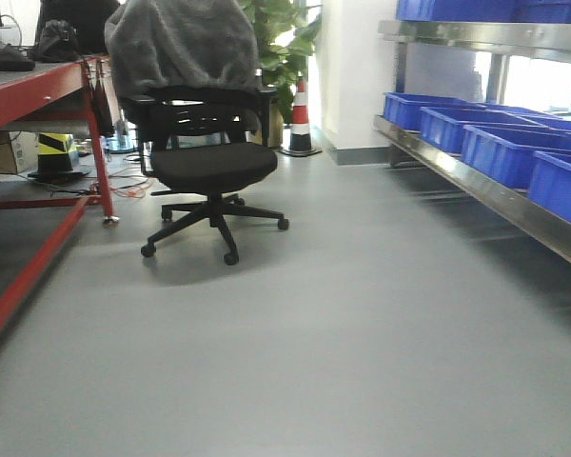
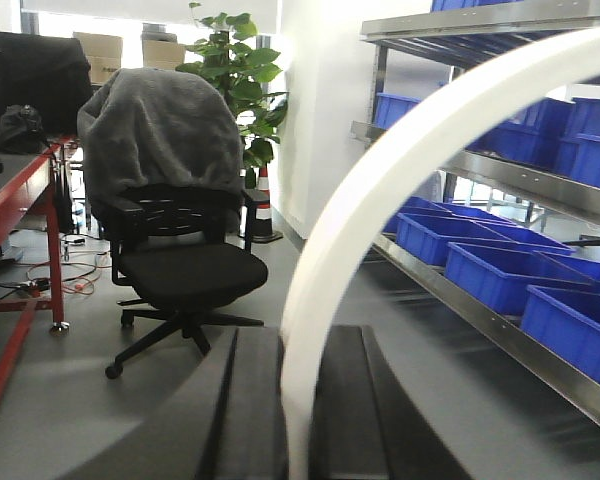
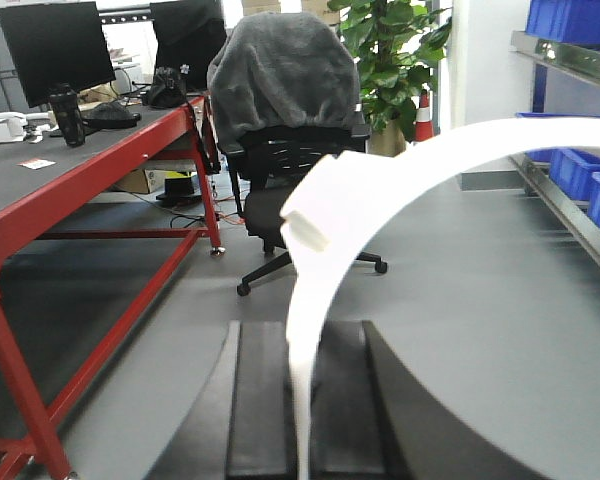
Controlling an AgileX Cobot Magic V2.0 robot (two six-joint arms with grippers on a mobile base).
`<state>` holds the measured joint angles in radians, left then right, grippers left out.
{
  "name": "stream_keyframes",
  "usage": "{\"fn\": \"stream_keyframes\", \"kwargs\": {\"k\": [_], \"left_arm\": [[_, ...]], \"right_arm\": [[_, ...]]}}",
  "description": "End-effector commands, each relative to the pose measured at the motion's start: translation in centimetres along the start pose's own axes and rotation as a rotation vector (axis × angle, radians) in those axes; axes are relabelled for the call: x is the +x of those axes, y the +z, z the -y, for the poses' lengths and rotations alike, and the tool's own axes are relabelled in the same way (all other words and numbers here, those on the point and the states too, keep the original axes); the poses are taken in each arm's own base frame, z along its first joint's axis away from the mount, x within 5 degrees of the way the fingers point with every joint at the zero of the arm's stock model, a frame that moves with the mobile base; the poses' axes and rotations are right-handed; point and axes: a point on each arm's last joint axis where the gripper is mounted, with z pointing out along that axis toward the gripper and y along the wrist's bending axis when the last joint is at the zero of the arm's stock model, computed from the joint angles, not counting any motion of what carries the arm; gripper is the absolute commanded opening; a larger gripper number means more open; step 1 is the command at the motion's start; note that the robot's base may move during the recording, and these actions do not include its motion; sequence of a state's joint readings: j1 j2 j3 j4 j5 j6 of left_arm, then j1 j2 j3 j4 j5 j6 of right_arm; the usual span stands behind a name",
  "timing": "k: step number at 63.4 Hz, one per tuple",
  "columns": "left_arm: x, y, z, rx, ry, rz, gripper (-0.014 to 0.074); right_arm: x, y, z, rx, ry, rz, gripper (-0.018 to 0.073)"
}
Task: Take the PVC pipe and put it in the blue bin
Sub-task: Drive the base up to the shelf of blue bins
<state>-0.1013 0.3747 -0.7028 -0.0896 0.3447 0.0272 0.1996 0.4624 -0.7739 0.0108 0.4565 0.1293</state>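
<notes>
PVC pipe [image 2: 380, 185] cropped at right edge

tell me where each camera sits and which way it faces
Front view: seemingly low on the base, facing ahead to the chair, red table on the left, blue bins on the right; no robot parts show.
Left wrist view: behind the left gripper, which clamps the white pipe, facing the chair and blue bins.
Right wrist view: behind the right gripper, closed on the pipe, facing the chair and red table.
Shared: all three see the chair; both wrist views show the pipe.
</notes>
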Motion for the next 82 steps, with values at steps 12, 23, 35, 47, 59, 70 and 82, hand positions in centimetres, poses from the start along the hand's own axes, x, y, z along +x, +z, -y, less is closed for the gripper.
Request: {"fn": "stream_keyframes", "kwargs": {"k": [12,23,35,47,59,70,82], "left_arm": [[-0.39,-0.17,0.02,0.002,-0.002,0.041,-0.0111],[-0.39,-0.17,0.02,0.002,-0.002,0.041,-0.0111],[-0.39,-0.17,0.02,0.002,-0.002,0.041,-0.0111],[-0.40,-0.14,0.02,0.002,-0.002,0.042,-0.0111],[-0.42,-0.15,0.02,0.002,-0.002,0.044,-0.0111],[-0.42,-0.15,0.02,0.002,-0.002,0.044,-0.0111],[-0.42,-0.15,0.02,0.002,-0.002,0.044,-0.0111]], "right_arm": [[-0.28,-0.11,0.01,0.002,-0.015,0.034,-0.0169],[-0.28,-0.11,0.01,0.002,-0.015,0.034,-0.0169],[-0.28,-0.11,0.01,0.002,-0.015,0.034,-0.0169],[-0.28,-0.11,0.01,0.002,-0.015,0.034,-0.0169],[-0.28,-0.11,0.01,0.002,-0.015,0.034,-0.0169],[-0.28,-0.11,0.01,0.002,-0.015,0.034,-0.0169],[-0.28,-0.11,0.01,0.002,-0.015,0.034,-0.0169]]}}
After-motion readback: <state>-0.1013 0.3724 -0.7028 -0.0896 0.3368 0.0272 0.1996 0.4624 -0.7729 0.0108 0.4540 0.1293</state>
